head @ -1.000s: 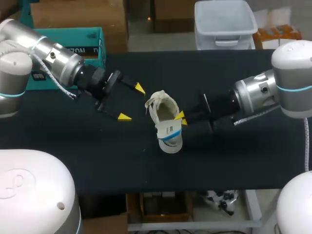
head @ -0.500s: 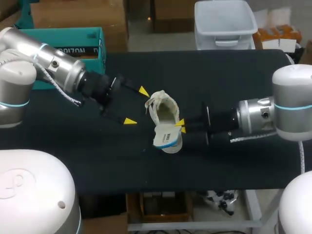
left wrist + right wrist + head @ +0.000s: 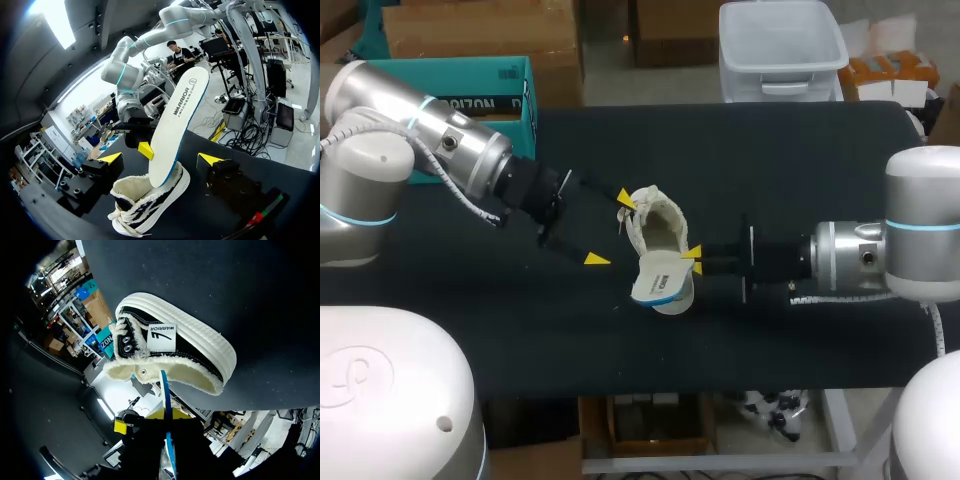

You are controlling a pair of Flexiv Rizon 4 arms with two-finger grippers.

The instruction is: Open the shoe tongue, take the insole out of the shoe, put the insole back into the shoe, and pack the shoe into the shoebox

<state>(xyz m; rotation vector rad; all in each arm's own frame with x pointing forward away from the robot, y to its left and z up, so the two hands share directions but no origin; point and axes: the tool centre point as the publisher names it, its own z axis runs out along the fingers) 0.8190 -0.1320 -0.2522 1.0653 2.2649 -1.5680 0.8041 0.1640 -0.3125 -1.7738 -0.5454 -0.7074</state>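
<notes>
- Shoe (image 3: 655, 222) sits sole-down near the middle of the black table (image 3: 800, 150), lace end toward my left arm.
- Insole (image 3: 177, 125) stands steeply over the shoe's opening. Its lower end is free, just over the opening, and its whole length is in the air.
- Right gripper (image 3: 692, 259) is clamped on the insole at the edge of the shoe's opening. In the right wrist view the insole runs edge-on between the fingers. Pad contact is hidden there, so the clamp is a judgement from the way the insole stands unsupported.
- Left gripper (image 3: 611, 229) has its fingers spread wide at the lace end, gripping nothing. One tip is just beside the laces; whether it touches I cannot tell.
- Teal shoebox (image 3: 470, 85) is at the table's far left edge, well apart from the shoe.
- Step in hand, as I judge it: lowering the insole to put it back into the shoe.
- To do it well:
  - guide the insole's lower end down into the opening, not sideways against the collar;
  - close the left fingers on the lace end, or press there, so the shoe does not skid with the push;
  - keep the clamp firm but the push slow, since the insole looks thin and flexible and may fold or snag on the fuzzy lining.
</notes>
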